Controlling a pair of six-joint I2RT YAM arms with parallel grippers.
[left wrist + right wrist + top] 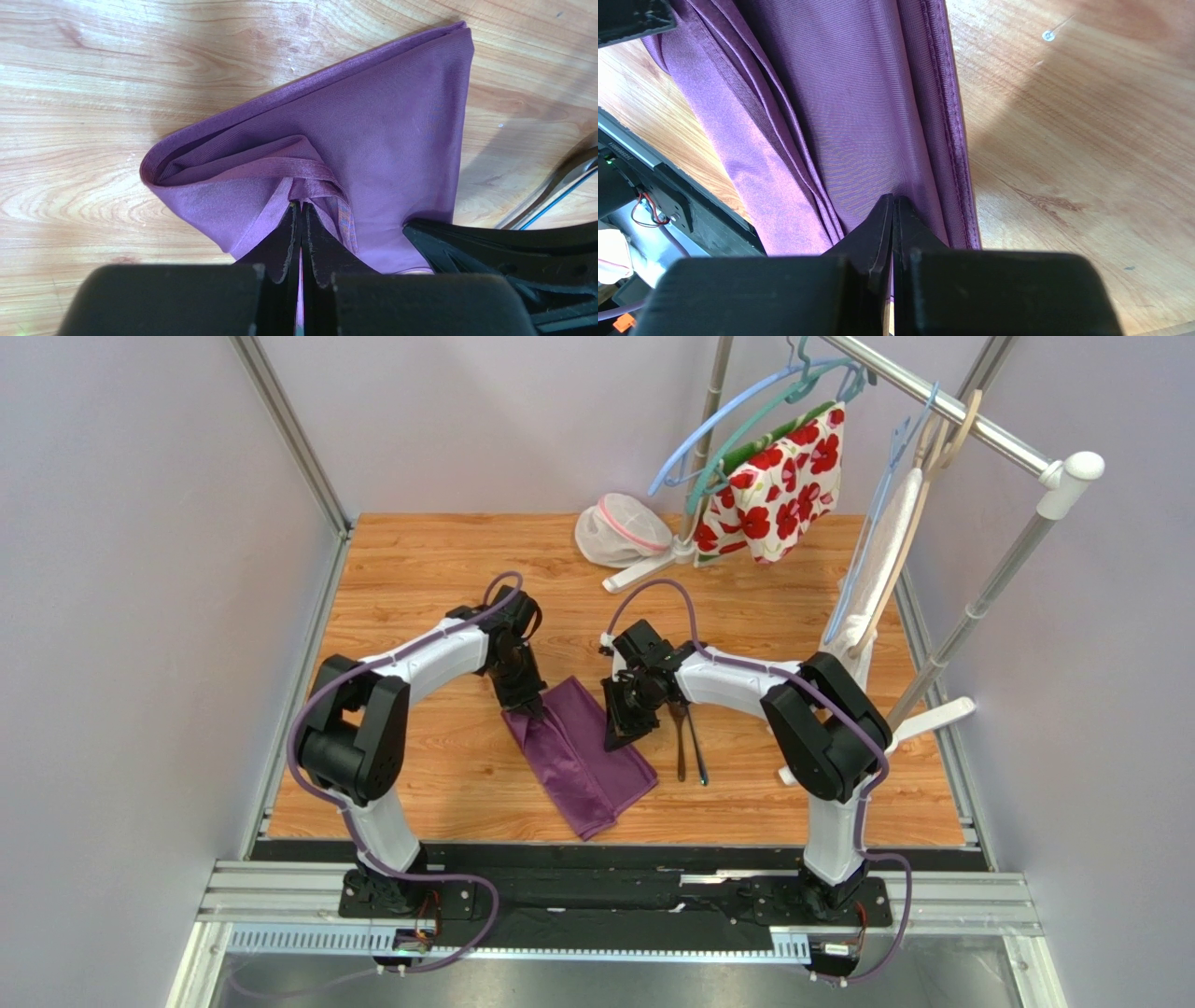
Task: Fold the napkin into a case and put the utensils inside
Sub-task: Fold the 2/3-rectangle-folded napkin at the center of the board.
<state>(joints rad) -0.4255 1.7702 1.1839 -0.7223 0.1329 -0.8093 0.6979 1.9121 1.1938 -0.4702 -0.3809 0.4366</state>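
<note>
Left gripper (pixel 302 207), right gripper (pixel 893 201): both pinched shut on napkin (pixel 585 753) folds. Pull unevenly and you'll split layers, or knock utensils (pixel 687 742) toward table's (pixel 421 567) right edge.

From above, the utensils (pixel 687 745) are too small to tell spoon from its partner, and their far ends run in under the right arm (pixel 744 679). The left wrist view catches only a sliver of them (the right edge cuts off the rest). The napkin (pixel 864 105) runs past the top of the right wrist view. How much cloth sits pinched inside the left gripper (pixel 302 210) and the right gripper (pixel 893 203) is hidden between their closed fingers.
</note>
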